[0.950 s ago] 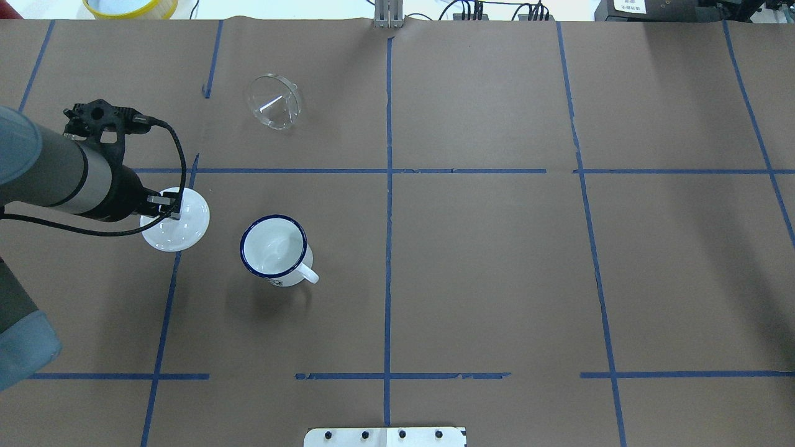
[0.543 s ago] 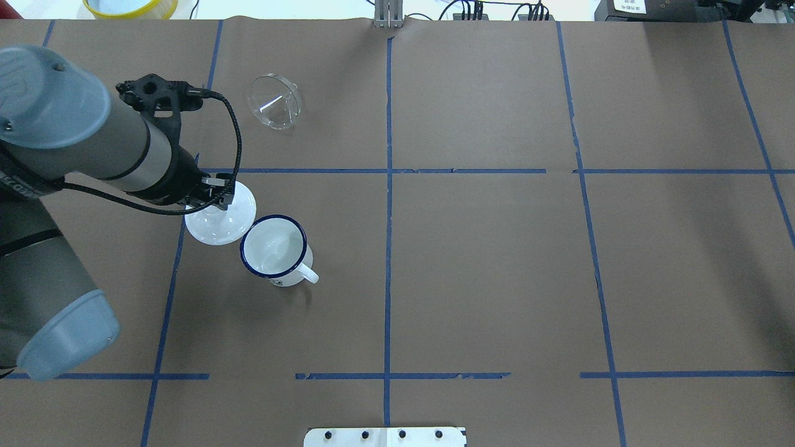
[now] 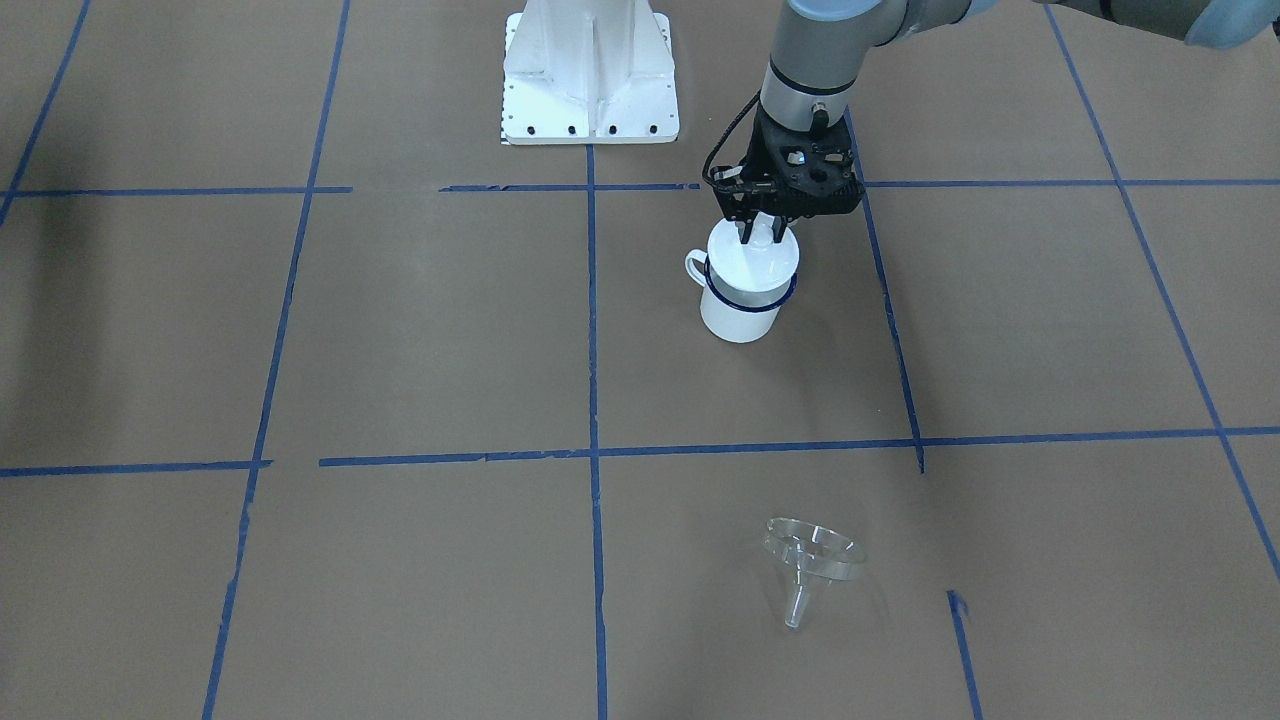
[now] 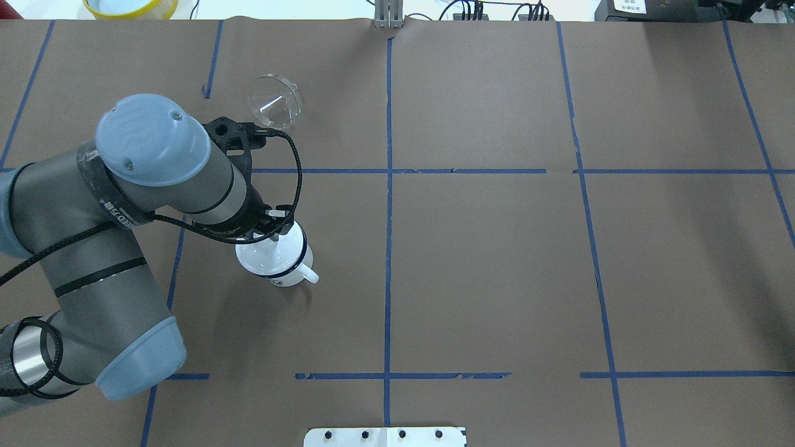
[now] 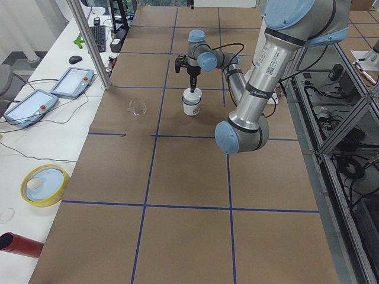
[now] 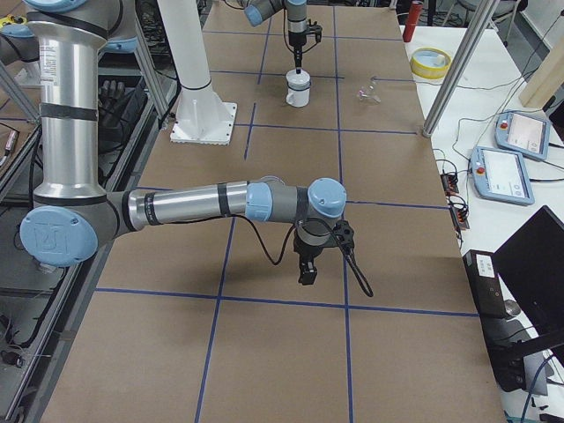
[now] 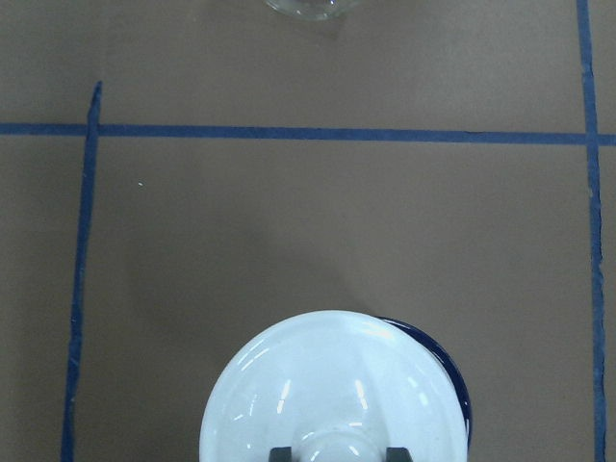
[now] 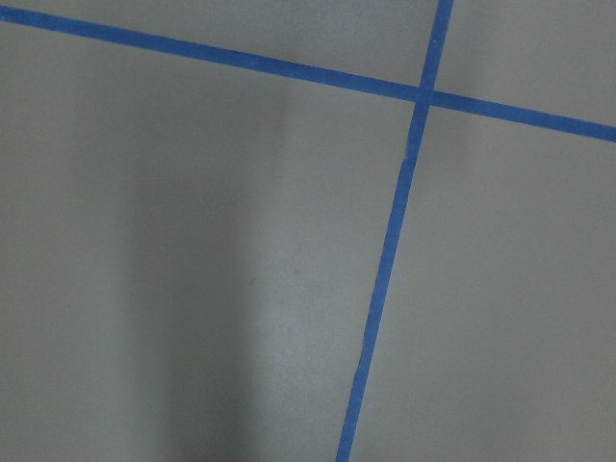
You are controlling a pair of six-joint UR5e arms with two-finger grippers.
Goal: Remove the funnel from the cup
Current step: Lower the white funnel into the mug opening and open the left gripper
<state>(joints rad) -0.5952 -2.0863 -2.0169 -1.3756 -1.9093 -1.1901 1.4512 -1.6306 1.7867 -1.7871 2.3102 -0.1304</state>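
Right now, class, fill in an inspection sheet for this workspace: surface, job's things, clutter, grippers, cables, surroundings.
Surface: table covered in brown paper with a blue tape grid.
Job's things: funnel lies on its side on the table, apart from the cup, which stands upright.
Clutter: white lid over the cup's mouth, slightly off-centre; contact unclear.
Grippers: left gripper shut on the lid's knob; right gripper hangs over bare table, open or shut cannot be told.
Cables: black cable loops off the left wrist; another hangs at the right wrist.
Surroundings: side bench with two pendants and a yellow dish.
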